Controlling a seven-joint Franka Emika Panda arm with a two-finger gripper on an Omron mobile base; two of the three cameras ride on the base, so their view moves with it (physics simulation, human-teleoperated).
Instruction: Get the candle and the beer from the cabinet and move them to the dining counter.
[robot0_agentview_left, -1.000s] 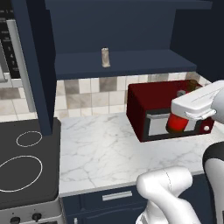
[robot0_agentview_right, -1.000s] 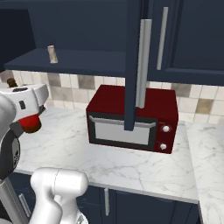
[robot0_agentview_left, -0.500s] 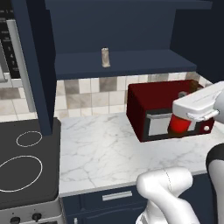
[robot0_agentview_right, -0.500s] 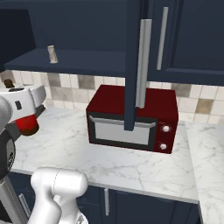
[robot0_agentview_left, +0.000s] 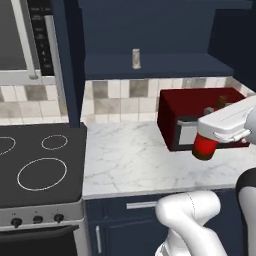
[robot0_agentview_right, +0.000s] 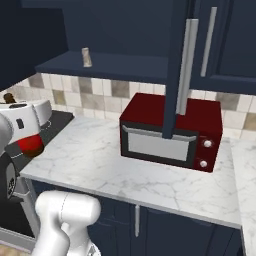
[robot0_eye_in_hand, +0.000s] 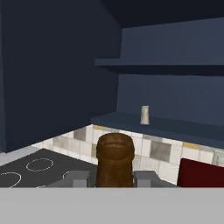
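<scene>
Jaws of our gripper (robot0_eye_in_hand: 114, 178) clamp the beer (robot0_agentview_left: 204, 146), a brown bottle with a red label, held in the air short of the marble worktop (robot0_agentview_left: 135, 160), well away from the red microwave (robot0_agentview_right: 170, 131). Far back, the pale candle (robot0_agentview_left: 135, 58) stands on the open cabinet (robot0_agentview_left: 150, 65) shelf; a stove (robot0_agentview_left: 35, 165) sits left.

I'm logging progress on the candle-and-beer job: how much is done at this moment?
Done: the cabinet stands open and the beer is out of it. In hand: the gripper is shut on the beer, holding it in the air short of the marble worktop. Left: the candle is on the cabinet shelf, and neither item has reached the dining counter.
</scene>
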